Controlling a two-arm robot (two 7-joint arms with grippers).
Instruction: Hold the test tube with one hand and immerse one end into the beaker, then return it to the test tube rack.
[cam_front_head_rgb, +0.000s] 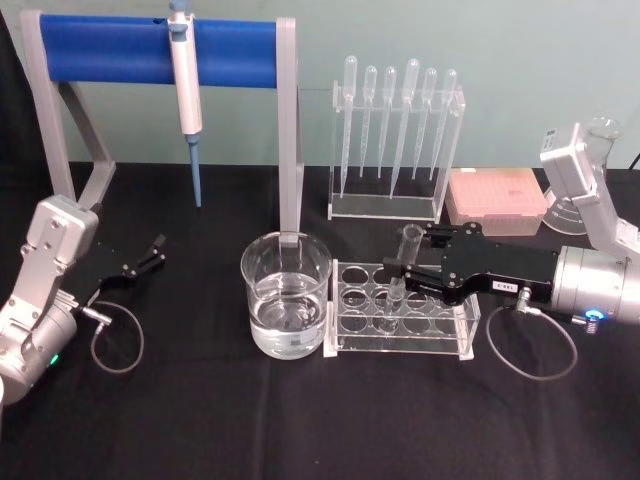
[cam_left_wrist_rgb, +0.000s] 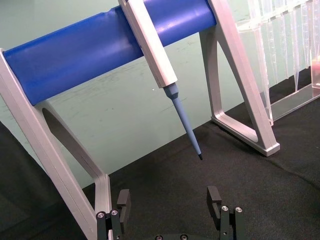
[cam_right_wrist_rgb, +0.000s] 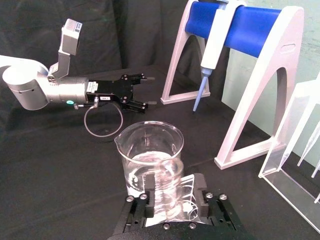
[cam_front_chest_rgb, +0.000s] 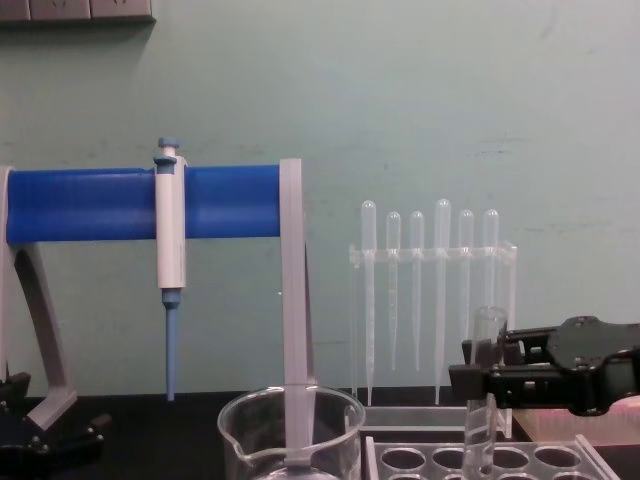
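- Opening around the tube (cam_front_head_rgb: 405, 262) near its rim: right gripper (cam_front_head_rgb: 409, 270), reaching in from the robot's right above the clear rack (cam_front_head_rgb: 400, 318), presumably having gripped high so the round end stayed free for dipping.
- Held upright, lower end down in a rack well toward the front; seen from the chest as a tube (cam_front_chest_rgb: 482, 400) between black jaws (cam_front_chest_rgb: 492, 372) with its open rim standing just above them.
- Could not be told from these views whether the bottom rested in the well or hung clear of it.
- Stood just beside the rack on its left, part-filled with clear liquid: beaker (cam_front_head_rgb: 286, 293), placed near enough that a short lift and sideways carry would likely reach it.
- Seen through the right wrist camera directly ahead of the fingers (cam_right_wrist_rgb: 146, 194), spout turned toward the left: beaker (cam_right_wrist_rgb: 151, 159).
- Parked well apart at the table's left, jaws spread wide and empty: left gripper (cam_front_head_rgb: 148, 256), apparently kept out of a one-handed job.
- Hung on the blue stand (cam_front_head_rgb: 140, 50) at rear left, untouched: pipettor (cam_front_head_rgb: 184, 72).
- Stood in their holder behind the rack: pipettes (cam_front_head_rgb: 398, 110).
- Judged stage: tube back at the rack, being let go.
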